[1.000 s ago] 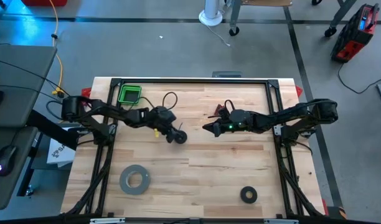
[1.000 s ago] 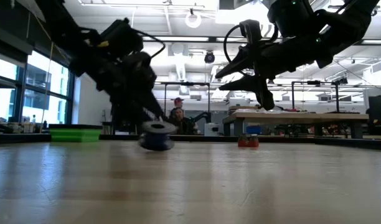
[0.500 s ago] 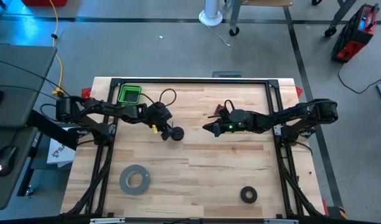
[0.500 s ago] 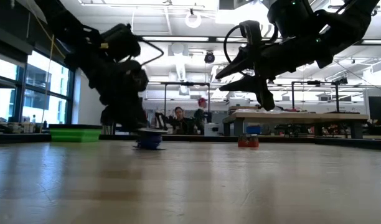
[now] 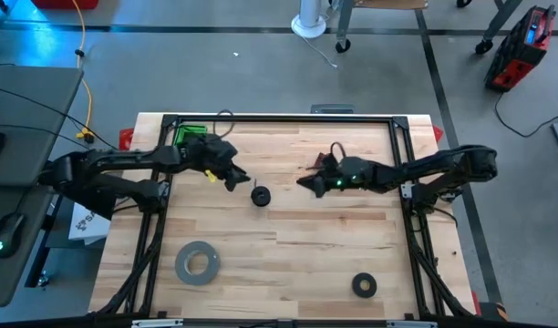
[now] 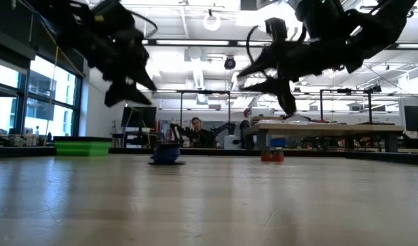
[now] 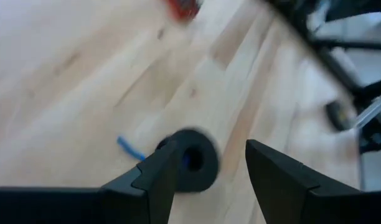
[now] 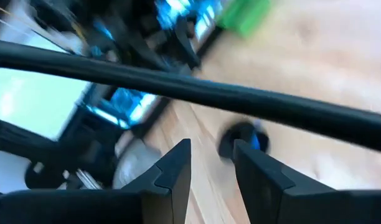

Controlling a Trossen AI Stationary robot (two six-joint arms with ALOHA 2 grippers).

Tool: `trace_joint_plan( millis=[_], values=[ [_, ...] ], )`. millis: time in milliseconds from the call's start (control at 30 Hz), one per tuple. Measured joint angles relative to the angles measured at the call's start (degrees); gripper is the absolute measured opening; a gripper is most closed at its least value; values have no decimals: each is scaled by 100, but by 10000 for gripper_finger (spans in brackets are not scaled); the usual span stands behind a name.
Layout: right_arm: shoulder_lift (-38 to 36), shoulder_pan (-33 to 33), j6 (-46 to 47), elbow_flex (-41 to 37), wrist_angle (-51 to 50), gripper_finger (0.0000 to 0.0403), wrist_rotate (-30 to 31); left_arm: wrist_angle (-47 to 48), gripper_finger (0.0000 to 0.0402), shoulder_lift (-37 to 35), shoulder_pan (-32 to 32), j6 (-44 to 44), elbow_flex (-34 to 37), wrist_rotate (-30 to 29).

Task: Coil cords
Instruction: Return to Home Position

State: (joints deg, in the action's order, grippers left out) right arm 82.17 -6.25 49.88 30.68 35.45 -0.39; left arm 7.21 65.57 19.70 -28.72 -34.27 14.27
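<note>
The small black spool wound with blue cord lies flat on the wooden table near its middle; it also shows in the low view. A short blue cord end sticks out beside the spool. My left gripper hangs open above the table, to the left of the spool and clear of it. My right gripper hovers open to the spool's right, pointing toward it, with nothing between its fingers.
A grey tape roll lies at the near left and a black ring at the near right. A green bin sits at the far left corner. A small red object lies under the right arm.
My left gripper has risen and drawn back from the spool toward the table's far left, staying open. The spool, tilted up at that gripper before, has come to lie flat on the table. My right gripper has kept its place.
</note>
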Motion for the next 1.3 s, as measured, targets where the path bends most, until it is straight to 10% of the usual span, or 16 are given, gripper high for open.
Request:
trace_joint_plan(
  millis=[267, 500, 867, 1133, 1300],
  values=[
    [-1668, -378, -1080, 2, -704, 36, 107, -689, 150, -1588, -55, -478, 566, -503],
    [-3126, -377, -1929, 2, -2209, 2, 123, -1941, 15, -2742, -303, -439, 1267, -673],
    [-3405, 411, -2571, -2, -2671, 0, 554, -3007, 1, -3092, -898, 312, 2497, -843],
    [-3528, 1847, -2810, -589, -2349, 0, 2123, -3879, 0, -3264, -1163, 882, 3306, -598],
    [-3639, 1771, -3061, -1025, -1588, 0, 1703, -3946, 0, -3350, -1156, 1139, 3365, -694]
  ],
)
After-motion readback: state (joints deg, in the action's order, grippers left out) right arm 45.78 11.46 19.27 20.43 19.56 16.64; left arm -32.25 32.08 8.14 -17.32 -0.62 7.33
